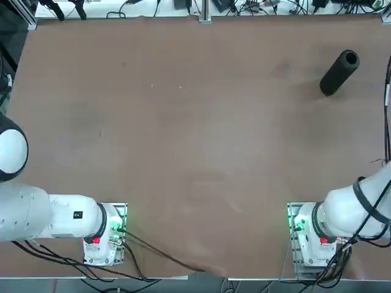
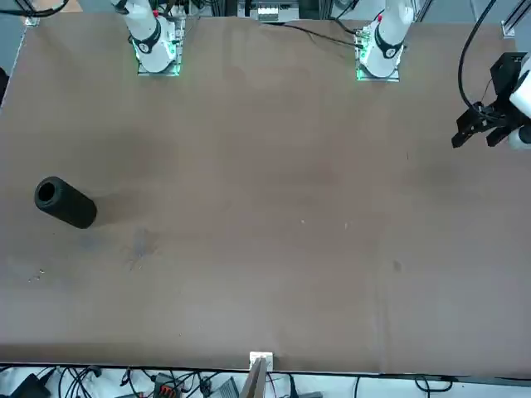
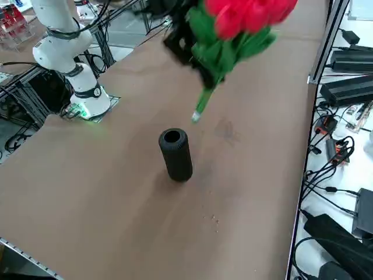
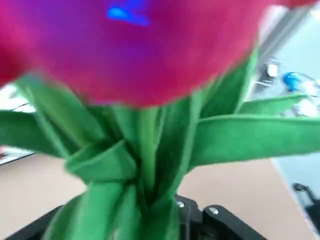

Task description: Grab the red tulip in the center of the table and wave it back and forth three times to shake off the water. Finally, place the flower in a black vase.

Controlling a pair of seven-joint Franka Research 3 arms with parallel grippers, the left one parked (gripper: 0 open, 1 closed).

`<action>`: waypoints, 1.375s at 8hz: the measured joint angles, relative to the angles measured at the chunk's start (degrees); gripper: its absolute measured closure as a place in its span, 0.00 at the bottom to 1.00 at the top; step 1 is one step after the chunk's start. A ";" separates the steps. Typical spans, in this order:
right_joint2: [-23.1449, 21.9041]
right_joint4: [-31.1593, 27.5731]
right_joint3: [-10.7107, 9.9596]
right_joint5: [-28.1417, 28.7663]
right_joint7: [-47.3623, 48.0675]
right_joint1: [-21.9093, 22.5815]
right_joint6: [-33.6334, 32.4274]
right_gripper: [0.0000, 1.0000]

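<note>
The red tulip hangs in the air above the table, high in the right side view. Its blooms are tilted to one side and its bound green stem end points down, just above and beyond the black vase. My right gripper is shut on the stems below the leaves. In the wrist view the red tulip fills the picture and its leaves hide my fingers. The black vase stands upright with its mouth up, far right on the table. It also shows as the black vase in the front view.
Cables and black power bricks lie on the floor past the table's far edge. The right arm's base is bolted at the near edge. The parked left arm's gripper hangs at the other side.
</note>
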 joint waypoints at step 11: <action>-1.91 -1.10 -6.08 -7.75 10.25 14.30 -11.91 0.85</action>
